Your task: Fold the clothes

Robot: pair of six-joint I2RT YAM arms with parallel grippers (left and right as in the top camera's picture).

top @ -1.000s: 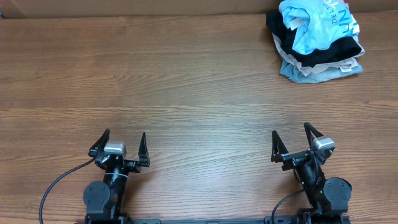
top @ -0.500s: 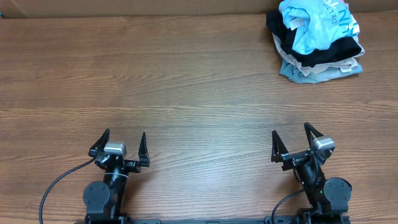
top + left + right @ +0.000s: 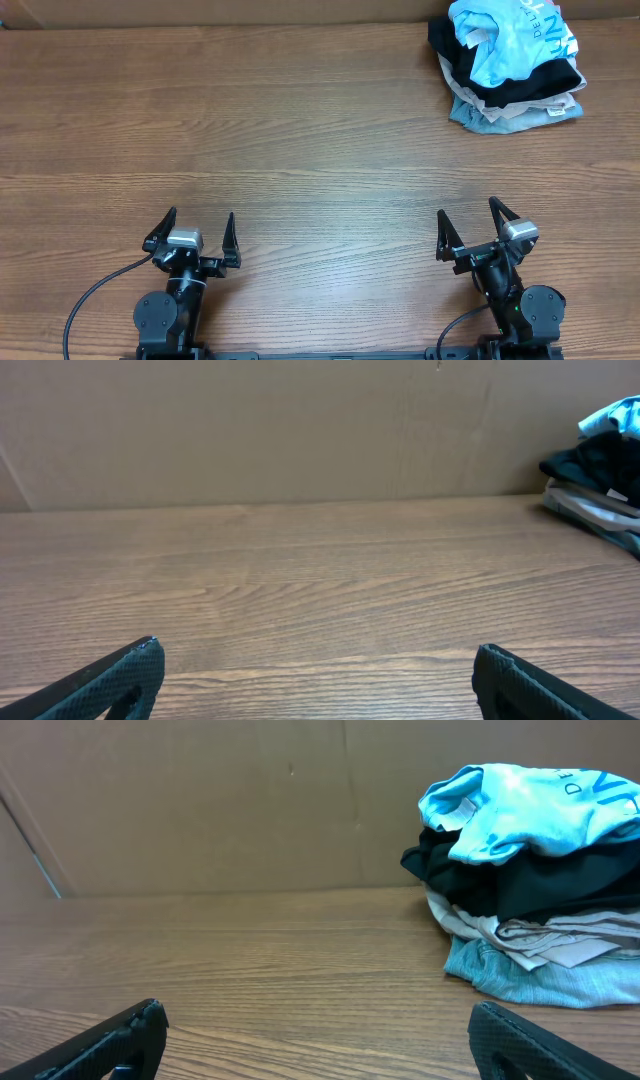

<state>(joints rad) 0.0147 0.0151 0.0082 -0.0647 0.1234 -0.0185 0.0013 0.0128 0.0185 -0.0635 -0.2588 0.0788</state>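
Note:
The light sky-blue T-shirt [image 3: 510, 42] with white print lies crumpled on top of a pile of garments at the table's far right corner. It also shows in the right wrist view [image 3: 520, 810], and its edge shows in the left wrist view [image 3: 615, 418]. My left gripper [image 3: 192, 230] is open and empty near the front edge at the left. My right gripper [image 3: 468, 224] is open and empty near the front edge at the right. Both are far from the pile.
Under the T-shirt lie a black garment [image 3: 520, 88], a beige one [image 3: 545, 935] and a grey-blue one [image 3: 475, 118]. The wooden table [image 3: 300, 150] ends at a brown cardboard wall [image 3: 200, 800] at the back.

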